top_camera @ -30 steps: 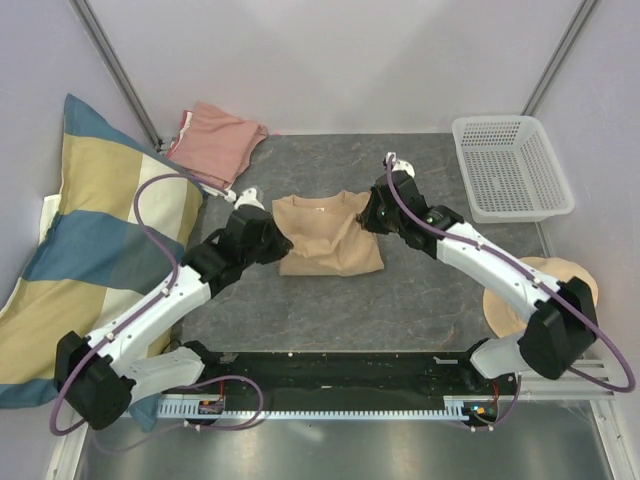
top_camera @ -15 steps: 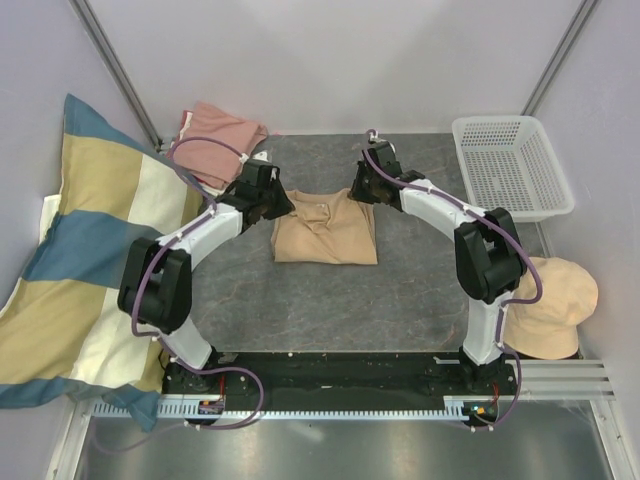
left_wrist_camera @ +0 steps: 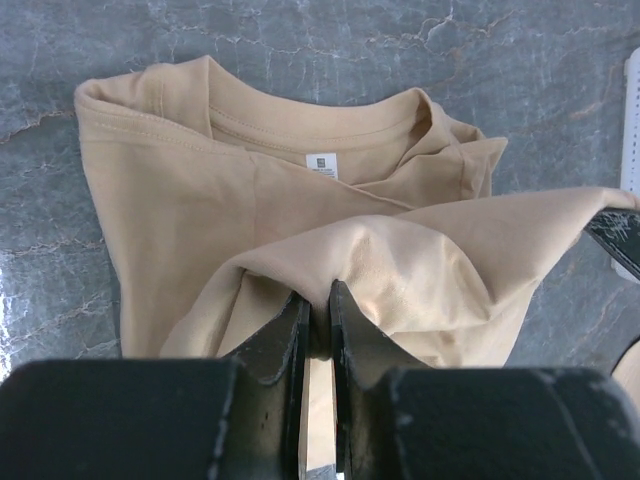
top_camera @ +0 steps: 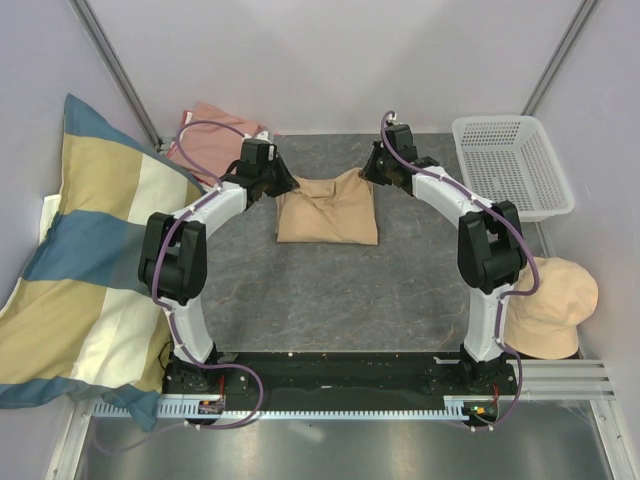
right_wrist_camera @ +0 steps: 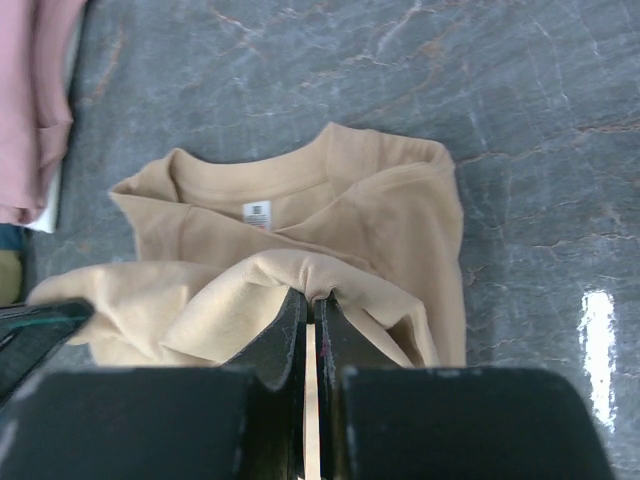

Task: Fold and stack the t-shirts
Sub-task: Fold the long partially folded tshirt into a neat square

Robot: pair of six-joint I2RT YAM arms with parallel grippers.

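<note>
I see the tan tee point(top_camera: 328, 215) lying on the grey table point(top_camera: 330, 300), left of the white basket point(top_camera: 510, 170), with a strip of bare table between them. Its collar points the same far way as the basket's far rim, and the white neck label point(left_wrist_camera: 322, 163) faces up.

Both of my 2 grippers have hold of this 1 tee. The right gripper point(right_wrist_camera: 310, 298), the one nearer the basket, has its jaws pinched almost together on a raised ridge of tan cloth. The left gripper point(left_wrist_camera: 318, 295), further from the basket, is squeezed nearly closed on another ridge of the same cloth. The cloth stretches between them, lifted above the flat part of the tee.

The pink tee point(top_camera: 215, 135) sits folded much further left of the basket, in the far corner. Further left again is the striped pillow point(top_camera: 90, 260). A beige hat point(top_camera: 555, 300) rests just on the near side of the basket.
</note>
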